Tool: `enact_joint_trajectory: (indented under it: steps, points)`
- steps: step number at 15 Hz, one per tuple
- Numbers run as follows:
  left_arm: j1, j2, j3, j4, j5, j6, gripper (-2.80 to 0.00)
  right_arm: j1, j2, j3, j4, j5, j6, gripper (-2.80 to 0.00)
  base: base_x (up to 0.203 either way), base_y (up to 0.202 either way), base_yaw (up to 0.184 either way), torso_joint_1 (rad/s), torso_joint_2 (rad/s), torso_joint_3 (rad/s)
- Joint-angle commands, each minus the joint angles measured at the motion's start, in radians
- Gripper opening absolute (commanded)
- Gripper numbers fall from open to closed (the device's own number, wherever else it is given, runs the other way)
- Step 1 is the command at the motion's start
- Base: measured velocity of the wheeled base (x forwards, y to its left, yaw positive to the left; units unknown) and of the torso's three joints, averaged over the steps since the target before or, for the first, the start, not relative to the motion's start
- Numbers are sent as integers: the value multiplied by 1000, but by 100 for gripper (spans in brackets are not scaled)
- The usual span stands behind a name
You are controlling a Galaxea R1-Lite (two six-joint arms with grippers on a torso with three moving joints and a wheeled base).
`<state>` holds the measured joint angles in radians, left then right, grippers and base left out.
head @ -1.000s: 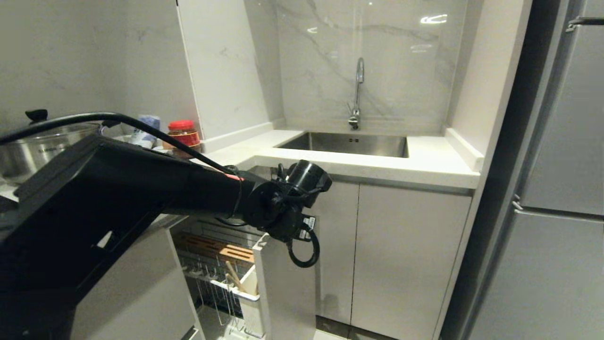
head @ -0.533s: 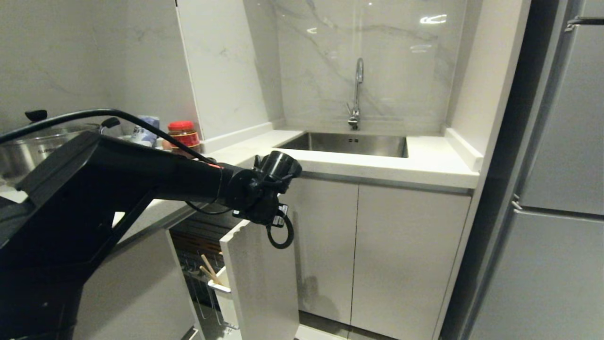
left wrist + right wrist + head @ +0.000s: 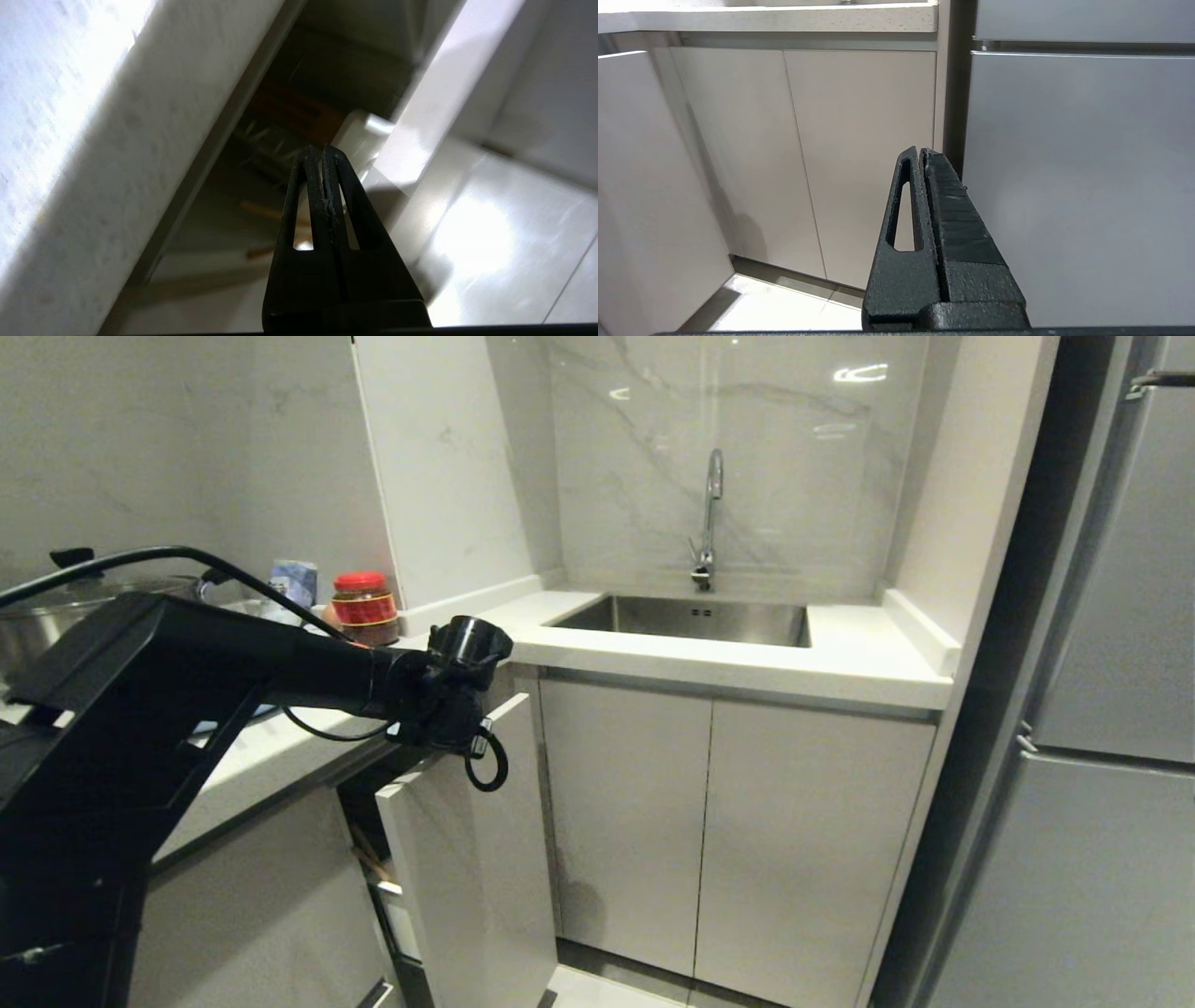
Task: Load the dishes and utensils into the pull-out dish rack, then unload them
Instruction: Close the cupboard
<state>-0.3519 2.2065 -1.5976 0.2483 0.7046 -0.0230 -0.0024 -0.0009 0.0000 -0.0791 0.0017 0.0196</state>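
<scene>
The left gripper (image 3: 321,150), fingers pressed together and holding nothing, sits at the top edge of the pull-out dish rack (image 3: 467,859), whose white front stands slightly out from the cabinets. Chopsticks (image 3: 261,211) show inside. Beyond, the countertop (image 3: 840,663) carries a steel sink (image 3: 691,619).

Pull-out dish rack (image 3: 467,859) nearly shut, white front ajar, chopsticks (image 3: 371,863) glimpsed inside
</scene>
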Motion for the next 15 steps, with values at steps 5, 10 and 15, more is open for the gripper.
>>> enact_joint_trajectory:
  steps: [5, 10, 15]
  points:
    - [-164, -177, 139, -163, 22, -8, -280, 1, -1, 26, -1, 0, 0, -280, 0, 0, 0, 0, 0, 0]
    - [-152, -123, 162, -156, 50, -7, -280, 1, -1, 26, -1, 0, 0, -280, 0, 0, 0, 0, 0, 0]
    - [-78, 53, 83, -161, 47, 18, -280, 1, -1, 26, -1, 0, 0, -280, 0, 0, 0, 0, 0, 0]
